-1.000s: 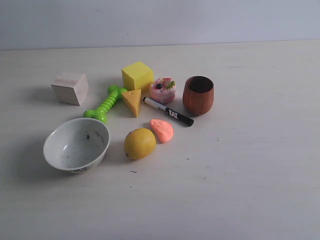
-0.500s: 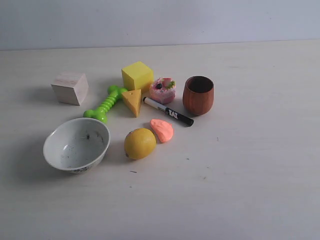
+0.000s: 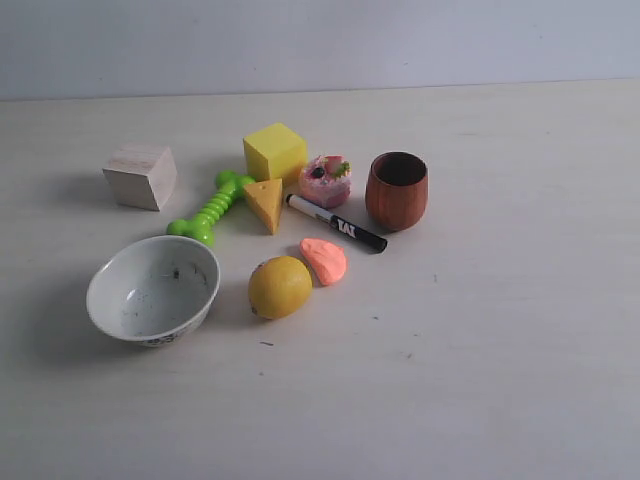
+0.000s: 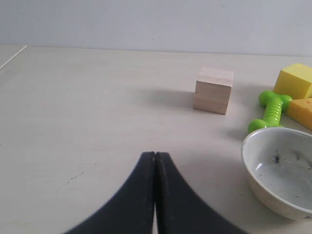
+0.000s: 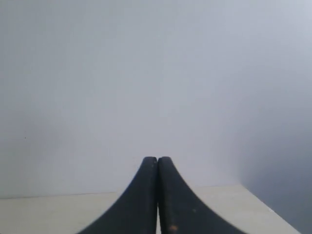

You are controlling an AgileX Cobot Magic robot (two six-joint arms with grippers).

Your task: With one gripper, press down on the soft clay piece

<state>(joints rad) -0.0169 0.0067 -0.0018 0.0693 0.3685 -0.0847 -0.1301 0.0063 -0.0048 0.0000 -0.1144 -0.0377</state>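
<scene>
The soft clay piece (image 3: pixel 324 260), a small flat salmon-pink half-round lump, lies on the table just right of the yellow lemon (image 3: pixel 280 287) in the exterior view. Neither arm shows in that view. In the left wrist view my left gripper (image 4: pixel 155 155) is shut and empty, well above bare table, well short of the wooden cube (image 4: pixel 213 90) and the white bowl (image 4: pixel 258 168). In the right wrist view my right gripper (image 5: pixel 157 160) is shut and empty, facing the blank wall over the table's edge. The clay is out of sight in both wrist views.
Around the clay stand a black marker (image 3: pixel 336 223), a pink toy cupcake (image 3: pixel 326 180), a brown wooden cup (image 3: pixel 397 190), a yellow cube (image 3: pixel 274 152), an orange wedge (image 3: pixel 266 204), a green toy bone (image 3: pixel 211 208), the white bowl (image 3: pixel 153 290) and the wooden cube (image 3: pixel 140 176).
</scene>
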